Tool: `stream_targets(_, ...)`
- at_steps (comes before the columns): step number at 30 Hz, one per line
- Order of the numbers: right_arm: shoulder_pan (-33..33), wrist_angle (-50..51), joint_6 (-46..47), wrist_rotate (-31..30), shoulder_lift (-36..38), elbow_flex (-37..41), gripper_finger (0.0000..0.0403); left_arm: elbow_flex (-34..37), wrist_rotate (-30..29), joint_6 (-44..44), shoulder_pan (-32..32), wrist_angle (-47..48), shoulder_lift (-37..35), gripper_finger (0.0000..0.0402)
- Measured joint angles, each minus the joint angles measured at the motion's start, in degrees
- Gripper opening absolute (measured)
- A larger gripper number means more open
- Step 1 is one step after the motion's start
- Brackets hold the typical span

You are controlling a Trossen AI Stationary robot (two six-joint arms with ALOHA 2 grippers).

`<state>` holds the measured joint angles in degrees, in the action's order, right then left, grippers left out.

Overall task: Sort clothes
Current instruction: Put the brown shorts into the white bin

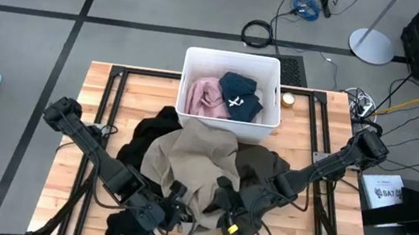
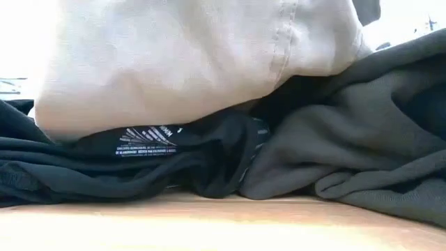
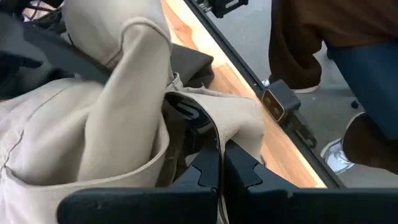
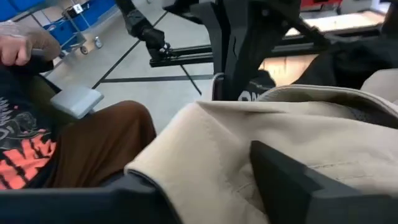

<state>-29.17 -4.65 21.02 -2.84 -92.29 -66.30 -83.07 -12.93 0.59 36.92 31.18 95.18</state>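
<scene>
**Two garments binned, the bulk still on the table**

The khaki-tan garment (image 1: 188, 159) lies spread over the heap at the table's middle, with the dark olive-green garment (image 1: 260, 166) just beside it and black clothes (image 1: 141, 143) under and around both; none of these is sorted yet. The white bin (image 1: 227, 118) behind the heap already holds the pale pink garment (image 1: 204, 96) and the dark blue garment (image 1: 240, 95). The left gripper (image 3: 217, 163) is clenched on a fold of the khaki-tan cloth. The right gripper (image 4: 205, 180) sits on the same cloth with jaws apart, apparently released, though the view is cramped.
</scene>
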Motion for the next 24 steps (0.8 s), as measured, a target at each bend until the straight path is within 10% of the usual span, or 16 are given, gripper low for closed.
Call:
stream_targets(10, -0.1, 0.7, 1.9, 3.9, -3.1, 0.0, 0.0278, 0.0, 1.2, 3.2, -3.8, -4.4, -0.3, 0.0003)
stream_targets(24, 1.7, -8.8, 5.1, 0.1, -8.2, 0.0, 0.0298, 0.0, 7.0, 2.7, -7.0, -4.9, 1.3, 0.0003)
